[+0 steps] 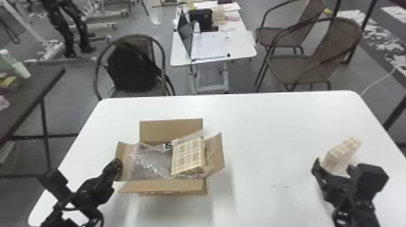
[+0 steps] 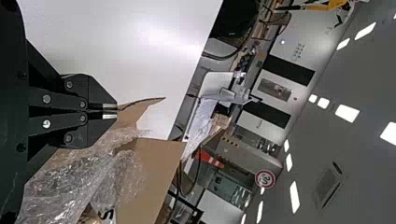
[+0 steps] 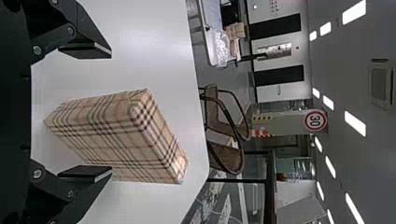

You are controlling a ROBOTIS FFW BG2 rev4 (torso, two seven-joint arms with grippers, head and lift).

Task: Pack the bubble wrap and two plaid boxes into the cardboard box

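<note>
The open cardboard box (image 1: 169,186) stands left of centre on the table, with clear bubble wrap (image 1: 148,161) spread in it and one plaid box (image 1: 188,155) tilted on the wrap at its right side. My left gripper (image 1: 118,164) is at the box's left flap; in the left wrist view my left gripper (image 2: 111,111) is shut on that flap's edge. At the table's right, my right gripper (image 1: 332,169) stands around the near end of the other plaid box (image 1: 343,152). In the right wrist view my right gripper (image 3: 110,112) is open, the plaid box (image 3: 116,135) between and beyond its fingers.
The white table (image 1: 272,126) has bare surface between the cardboard box and the right plaid box. Beyond its far edge stand a chair with a black bag (image 1: 130,66), a smaller white table (image 1: 211,48) and more chairs. A dark table (image 1: 33,90) is at the left.
</note>
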